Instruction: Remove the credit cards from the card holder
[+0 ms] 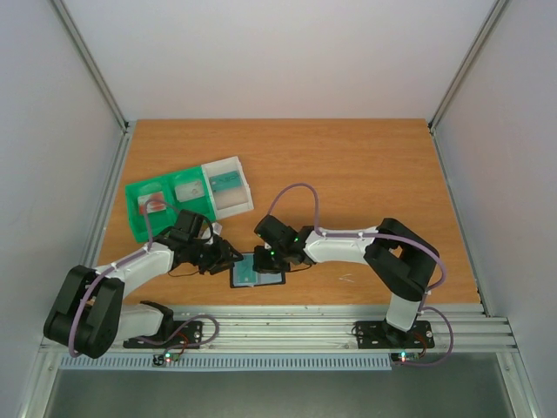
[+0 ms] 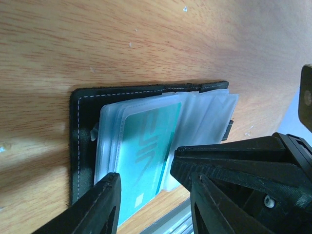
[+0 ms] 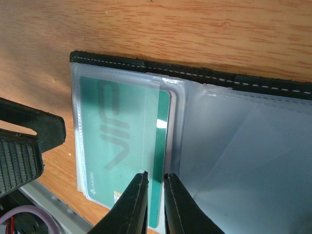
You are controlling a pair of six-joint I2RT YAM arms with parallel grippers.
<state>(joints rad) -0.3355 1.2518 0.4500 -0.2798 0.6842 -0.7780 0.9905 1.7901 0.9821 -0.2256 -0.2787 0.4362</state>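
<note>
At lower centre of the top view, the open card holder [image 1: 261,279] lies flat on the bench [image 1: 365,174], long axis left-right. The teal credit card [image 3: 122,146] points down-frame, its end between the right hand's [image 3: 156,176] nearly touching fingers; I cannot tell whether they pinch it. The left hand [image 2: 148,170] is spread.

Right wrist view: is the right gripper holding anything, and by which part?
The right gripper looks pinched on the teal credit card, at its long edge near one corner; the card lies in a clear sleeve of the card holder.
</note>
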